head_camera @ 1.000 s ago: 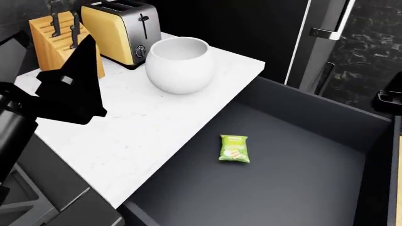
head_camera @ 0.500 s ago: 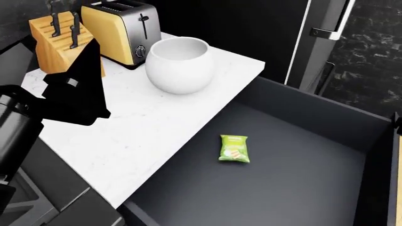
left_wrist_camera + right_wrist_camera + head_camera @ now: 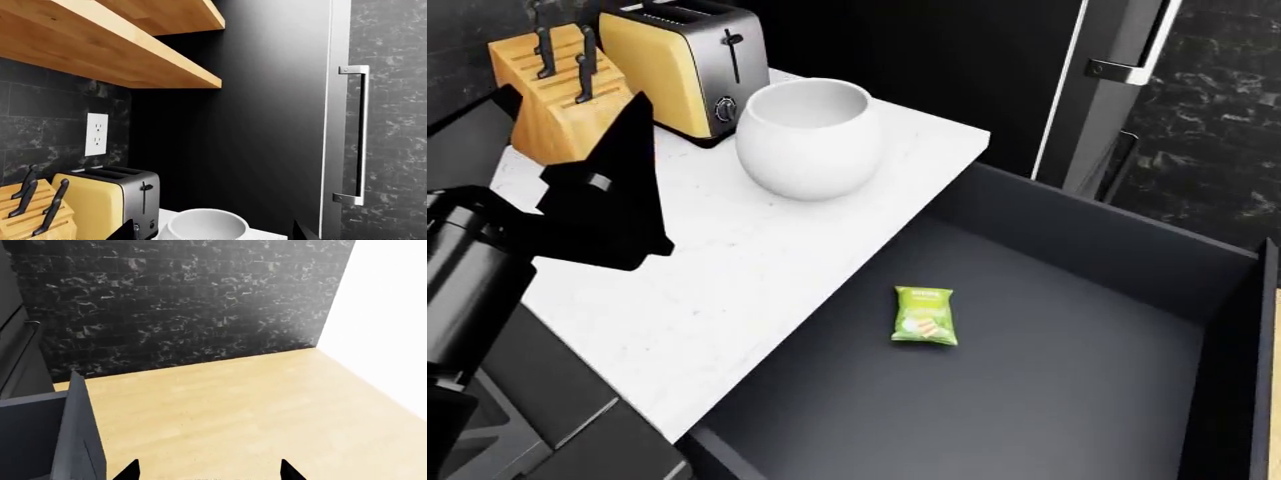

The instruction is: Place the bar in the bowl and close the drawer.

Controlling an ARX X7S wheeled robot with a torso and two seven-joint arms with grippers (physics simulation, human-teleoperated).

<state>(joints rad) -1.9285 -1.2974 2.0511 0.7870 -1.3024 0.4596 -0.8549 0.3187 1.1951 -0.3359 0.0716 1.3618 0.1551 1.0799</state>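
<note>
The small lime-green snack bar lies flat on the floor of the open dark charcoal drawer, well apart from the large round white bowl on the white marble tabletop. The left hand hovers over the tabletop, its opening unclear; the right hand's fingertips stand wide apart, empty

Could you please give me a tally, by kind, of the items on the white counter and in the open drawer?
Bowl: 1
Toaster: 1
Knife block: 1
Snack bar, lying in the drawer: 1
Total: 4
</note>
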